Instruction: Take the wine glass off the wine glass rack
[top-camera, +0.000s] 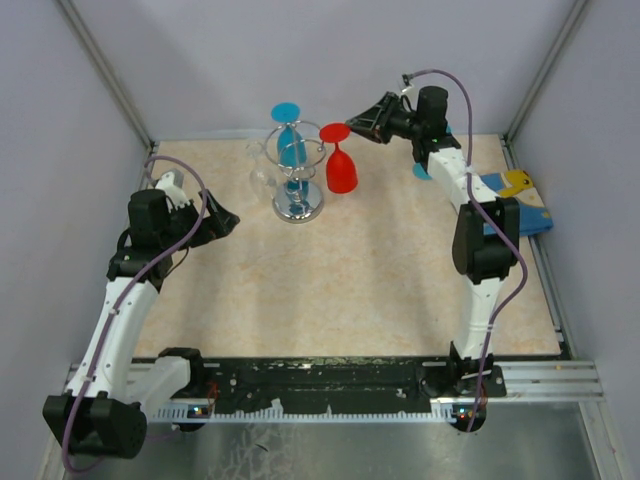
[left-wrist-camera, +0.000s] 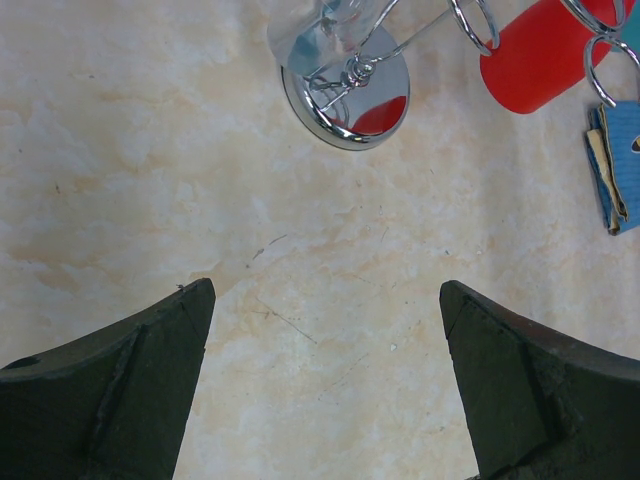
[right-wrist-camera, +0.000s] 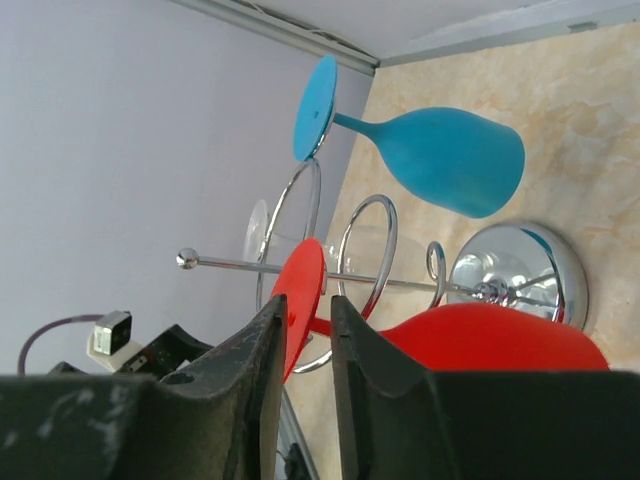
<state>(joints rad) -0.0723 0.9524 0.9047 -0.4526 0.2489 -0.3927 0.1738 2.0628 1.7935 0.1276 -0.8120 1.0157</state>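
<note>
The wine glass rack (top-camera: 297, 196) is a shiny wire stand at the back middle of the table. A blue wine glass (top-camera: 290, 140) hangs upside down in it, and a clear glass (top-camera: 262, 172) hangs on its left. A red wine glass (top-camera: 341, 171) hangs upside down just right of the rack's loops. My right gripper (top-camera: 352, 124) is starting to open around its round red foot (right-wrist-camera: 304, 292), with the red bowl (right-wrist-camera: 490, 338) below. The rack base (right-wrist-camera: 520, 272) and the blue glass (right-wrist-camera: 440, 155) show behind. My left gripper (left-wrist-camera: 325, 300) is open and empty over bare table, near the rack base (left-wrist-camera: 345, 95).
A blue and yellow cloth pile (top-camera: 522, 198) lies at the table's right edge and also shows in the left wrist view (left-wrist-camera: 618, 160). A small teal thing (top-camera: 424, 171) sits behind the right arm. Grey walls close the back and both sides.
</note>
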